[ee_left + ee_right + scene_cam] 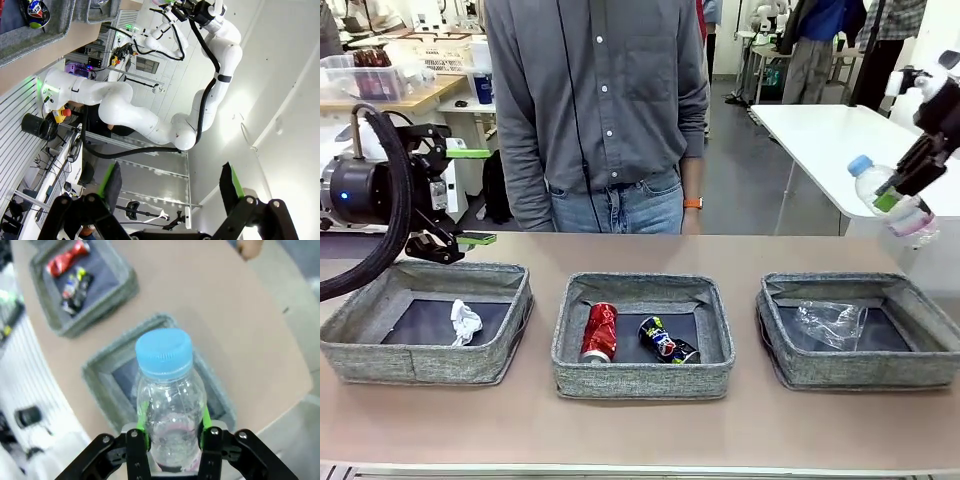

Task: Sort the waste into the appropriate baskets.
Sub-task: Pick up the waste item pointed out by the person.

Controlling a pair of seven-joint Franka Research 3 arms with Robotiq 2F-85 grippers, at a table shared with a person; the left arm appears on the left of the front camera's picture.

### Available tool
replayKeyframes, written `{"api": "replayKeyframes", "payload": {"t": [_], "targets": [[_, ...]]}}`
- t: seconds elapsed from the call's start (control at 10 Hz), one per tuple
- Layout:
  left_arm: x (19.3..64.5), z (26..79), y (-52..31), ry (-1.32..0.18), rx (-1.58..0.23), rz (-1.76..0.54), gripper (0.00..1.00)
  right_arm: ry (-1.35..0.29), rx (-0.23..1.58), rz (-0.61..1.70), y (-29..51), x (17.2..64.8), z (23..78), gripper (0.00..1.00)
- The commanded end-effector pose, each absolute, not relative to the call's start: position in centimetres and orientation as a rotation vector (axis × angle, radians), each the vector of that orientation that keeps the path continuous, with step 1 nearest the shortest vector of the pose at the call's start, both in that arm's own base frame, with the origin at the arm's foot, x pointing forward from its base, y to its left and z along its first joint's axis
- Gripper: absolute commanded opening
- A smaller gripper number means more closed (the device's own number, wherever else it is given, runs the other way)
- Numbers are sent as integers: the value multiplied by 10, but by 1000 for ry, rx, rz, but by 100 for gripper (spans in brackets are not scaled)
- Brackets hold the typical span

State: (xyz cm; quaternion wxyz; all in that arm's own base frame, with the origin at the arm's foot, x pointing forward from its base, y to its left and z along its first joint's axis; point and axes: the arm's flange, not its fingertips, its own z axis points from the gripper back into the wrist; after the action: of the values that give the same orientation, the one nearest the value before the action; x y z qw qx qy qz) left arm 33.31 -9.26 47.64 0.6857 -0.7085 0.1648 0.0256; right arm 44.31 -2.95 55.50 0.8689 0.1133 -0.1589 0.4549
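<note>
Now — our right gripper (172,432) has its jaws clamped on the water bottle (892,200), cap tilted up-left | bottle hangs above the right basket's (785,355) far right corner — plastic cup (830,322) inside | our left gripper (470,196) spread wide, empty.

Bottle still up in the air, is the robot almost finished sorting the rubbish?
Nearly. The paper wad lies in the left basket, both cans, red and dark blue-and-yellow, in the middle basket, the plastic cup in the right basket. The right hand holds the bottle above that basket. Only sorting it remains.
</note>
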Motion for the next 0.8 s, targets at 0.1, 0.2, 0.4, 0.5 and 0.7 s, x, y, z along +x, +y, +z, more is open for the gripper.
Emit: {"api": "replayKeyframes", "payload": {"t": [0.1, 0.2, 0.4, 0.5, 0.7], "targets": [[332, 480, -93, 372, -1587, 74, 100, -176, 366, 702, 89, 428, 643, 42], [332, 480, -93, 372, -1587, 74, 100, -137, 358, 688, 130, 416, 664, 42], [332, 480, -93, 372, -1587, 74, 100, -51, 303, 680, 213, 397, 683, 42], [332, 480, -93, 372, -1587, 74, 100, -51, 246, 678, 247, 389, 692, 42], [332, 480, -93, 372, -1587, 74, 100, -98, 138, 687, 313, 370, 721, 42]]}}
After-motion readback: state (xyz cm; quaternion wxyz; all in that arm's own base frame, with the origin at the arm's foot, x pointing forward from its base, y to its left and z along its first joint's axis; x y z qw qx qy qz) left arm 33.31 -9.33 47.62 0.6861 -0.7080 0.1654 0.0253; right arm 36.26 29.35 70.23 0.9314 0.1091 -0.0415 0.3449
